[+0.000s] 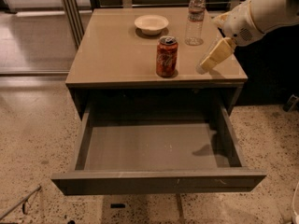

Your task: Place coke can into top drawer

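Tan gripper (pixel 214 56) mid-right (can't tell if open) could sideswipe the small red coke can (pixel 167 56) and topple it.

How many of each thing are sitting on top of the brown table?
coke can: 1
water bottle: 1
white bowl: 1
Total: 3
The gripper hovers over the tabletop, beside the coke can.
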Motion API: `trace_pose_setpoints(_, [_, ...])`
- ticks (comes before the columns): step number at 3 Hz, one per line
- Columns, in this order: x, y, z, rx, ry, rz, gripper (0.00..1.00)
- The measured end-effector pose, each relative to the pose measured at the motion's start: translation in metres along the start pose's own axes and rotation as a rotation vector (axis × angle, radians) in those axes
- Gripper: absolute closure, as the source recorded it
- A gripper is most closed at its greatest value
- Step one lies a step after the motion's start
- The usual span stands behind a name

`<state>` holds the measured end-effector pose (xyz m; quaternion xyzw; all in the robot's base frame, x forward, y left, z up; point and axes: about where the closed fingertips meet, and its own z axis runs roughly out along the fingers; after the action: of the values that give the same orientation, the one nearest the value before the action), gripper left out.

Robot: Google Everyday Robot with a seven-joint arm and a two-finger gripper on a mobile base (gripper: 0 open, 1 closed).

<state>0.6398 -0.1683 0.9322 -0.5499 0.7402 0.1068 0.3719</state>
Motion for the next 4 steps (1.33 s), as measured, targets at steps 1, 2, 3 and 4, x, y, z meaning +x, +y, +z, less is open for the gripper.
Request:
trace_pose_setpoints(1, [-0.021,0.000,0.030,-0.039,-0.083,0.017,0.00])
trace_pose_setpoints(2, [-0.037,0.005,0.054,-0.073,-0.125,0.000,0.00])
trace_pose_setpoints(3, [-0.047,0.008,0.075,-0.092,-0.146,-0.024,0.00])
trace_pose_setpoints(4, [-0.051,0.007,0.090,-0.101,-0.154,-0.037,0.00])
